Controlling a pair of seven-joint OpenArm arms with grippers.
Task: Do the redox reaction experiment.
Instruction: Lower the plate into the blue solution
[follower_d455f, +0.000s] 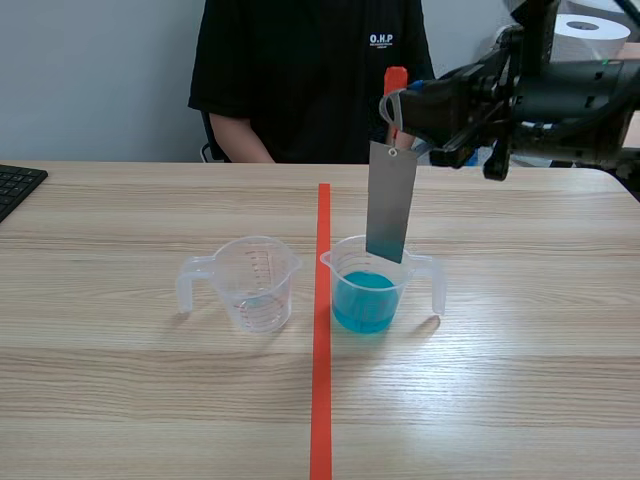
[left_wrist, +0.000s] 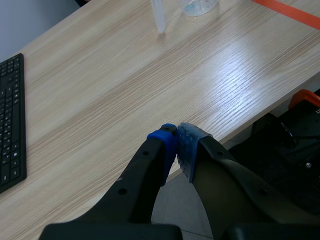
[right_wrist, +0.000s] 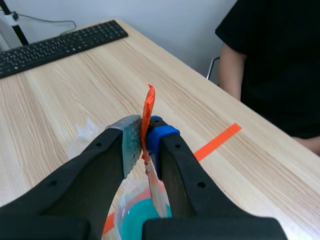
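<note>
Pale wood counter (follower_d455f: 120, 400). Over its near edge: left claw (left_wrist: 177, 137) pressed together, empty. Centre-left: clear cup (follower_d455f: 258, 285) with a little colourless liquid. Right of centre: cup of blue liquid (follower_d455f: 370, 290); grey metal strip (follower_d455f: 390, 200) hangs over it, right claw (right_wrist: 145, 132) pinching its orange tab (right_wrist: 148, 107). Best lowered straight and slowly, clear of the rim.

The black shirt (follower_d455f: 310, 90) bears white "O.H.P" — red scale on the clear cup (follower_d455f: 258, 290) (tiny) is illegible.

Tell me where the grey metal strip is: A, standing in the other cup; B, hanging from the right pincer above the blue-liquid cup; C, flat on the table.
B: the right pincer clamps its orange tab, and the strip hangs above the cup of blue liquid.
</note>
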